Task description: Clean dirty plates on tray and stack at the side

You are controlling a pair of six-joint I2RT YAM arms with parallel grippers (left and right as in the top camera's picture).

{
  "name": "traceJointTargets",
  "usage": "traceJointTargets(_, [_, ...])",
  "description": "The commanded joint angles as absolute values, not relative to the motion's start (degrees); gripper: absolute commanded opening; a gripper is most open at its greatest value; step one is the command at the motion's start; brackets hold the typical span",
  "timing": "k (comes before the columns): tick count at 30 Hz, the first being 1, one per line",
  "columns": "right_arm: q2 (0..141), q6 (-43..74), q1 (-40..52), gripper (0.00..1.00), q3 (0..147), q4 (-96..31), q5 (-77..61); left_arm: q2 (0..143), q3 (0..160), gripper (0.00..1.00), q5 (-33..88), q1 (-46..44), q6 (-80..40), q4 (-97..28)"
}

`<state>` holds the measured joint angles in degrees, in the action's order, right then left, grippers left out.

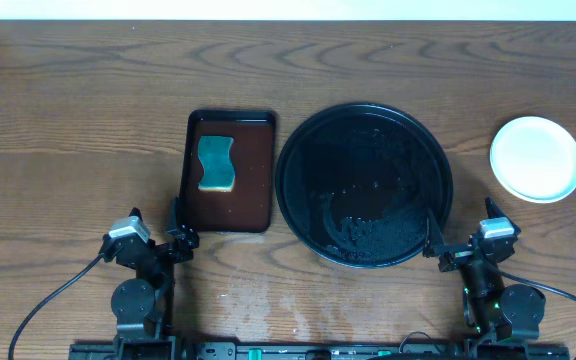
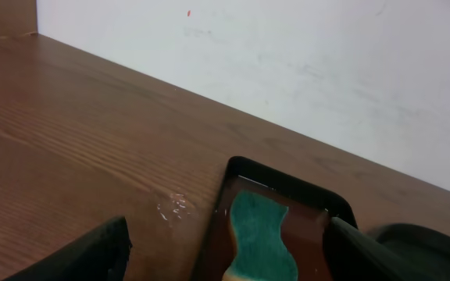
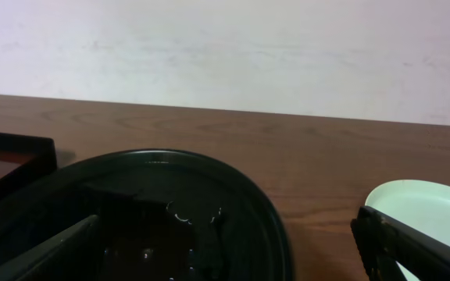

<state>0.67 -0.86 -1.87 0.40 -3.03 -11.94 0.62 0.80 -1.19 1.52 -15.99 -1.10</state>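
All of it sits on the brown tabletop [image 1: 68, 100]. The big black tray [image 1: 313, 150] is wet with no plates on it, so I'd say the washing's done. The small brown tray [image 1: 253, 190] sits to its left. The plates [image 1: 536, 158] are parked off to the right, reading as one pale disc, farther out and right of the right end effector [image 1: 459, 228]. The sponge [image 1: 215, 163] rests in the brown tray. That one and the left end effector [image 1: 158, 228] both gape wide, empty.
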Motion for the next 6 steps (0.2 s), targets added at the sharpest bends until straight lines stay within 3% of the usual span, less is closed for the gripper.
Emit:
traceJointTargets(1, [0.3,-0.93,-1.41,0.99,0.32,-3.25,-11.84,0.23,0.23,0.8,-1.69,1.8,-14.61,-4.08])
traceJointTargets(6, [0.3,-0.91,-1.41,0.99,0.32,-3.27,-11.84,0.23,0.23,0.8,-1.72,1.8,-14.61,-4.1])
